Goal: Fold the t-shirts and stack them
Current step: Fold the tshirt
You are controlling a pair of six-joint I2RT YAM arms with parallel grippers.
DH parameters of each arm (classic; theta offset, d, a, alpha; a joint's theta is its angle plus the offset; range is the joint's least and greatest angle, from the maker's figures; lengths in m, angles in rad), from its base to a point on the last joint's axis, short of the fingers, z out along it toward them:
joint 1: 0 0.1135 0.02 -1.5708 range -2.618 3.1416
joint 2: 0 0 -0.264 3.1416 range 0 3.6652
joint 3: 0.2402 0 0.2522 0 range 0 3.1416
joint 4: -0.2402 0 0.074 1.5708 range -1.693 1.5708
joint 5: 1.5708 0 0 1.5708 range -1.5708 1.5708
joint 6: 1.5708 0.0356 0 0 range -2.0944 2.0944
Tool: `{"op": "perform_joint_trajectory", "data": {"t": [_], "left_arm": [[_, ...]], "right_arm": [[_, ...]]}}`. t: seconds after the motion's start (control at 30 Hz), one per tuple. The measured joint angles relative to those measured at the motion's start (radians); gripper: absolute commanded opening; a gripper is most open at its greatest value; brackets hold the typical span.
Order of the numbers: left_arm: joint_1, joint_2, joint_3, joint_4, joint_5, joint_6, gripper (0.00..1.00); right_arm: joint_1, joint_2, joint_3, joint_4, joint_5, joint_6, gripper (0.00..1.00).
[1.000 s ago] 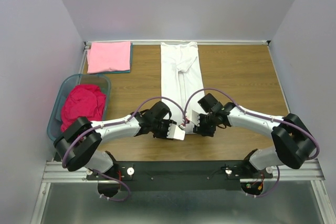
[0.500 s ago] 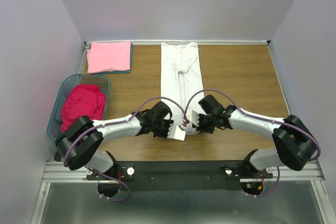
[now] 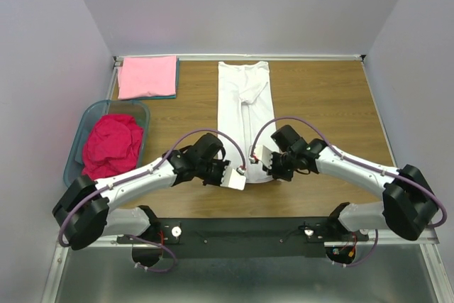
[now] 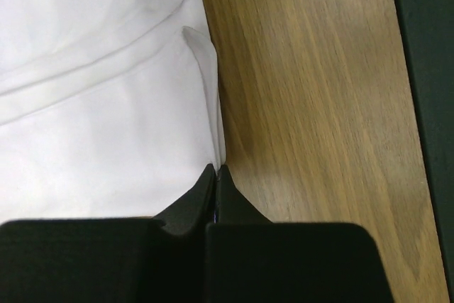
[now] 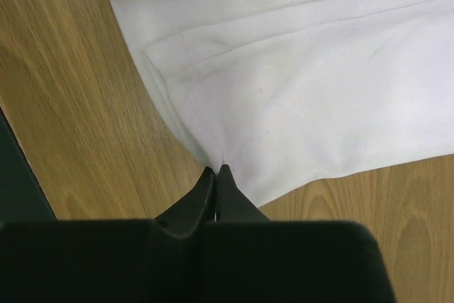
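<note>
Top external: left hand (image 3: 242, 172) and right hand (image 3: 257, 167), angled inward, pinch white t-shirt (image 3: 245, 104).

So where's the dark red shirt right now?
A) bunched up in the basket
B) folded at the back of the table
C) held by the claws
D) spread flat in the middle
A: the red shirt sits crumpled in the basket at the left, while the left gripper and right gripper pinch the white shirt.
</note>
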Motion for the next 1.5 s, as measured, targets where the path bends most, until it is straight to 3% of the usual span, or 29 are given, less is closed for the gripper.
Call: {"op": "perform_joint_trajectory", "data": {"t": [0.37,0.77,1.5], "left_arm": [[0.174,0.068,0.160,-0.052,0.045,0.066,0.00],[0.341,0.294,0.429,-0.090,0.076,0.218,0.00],[0.497,0.750,0.899,-0.153,0.101,0.375,0.00]], "right_arm": [[-0.060,0.038,0.164,-0.036,0.012,-0.041,0.00],[-0.206,0.258,0.428,-0.049,0.015,-0.162,0.01],[-0.348,0.706,0.907,-0.067,-0.015,-0.314,0.01]]}}
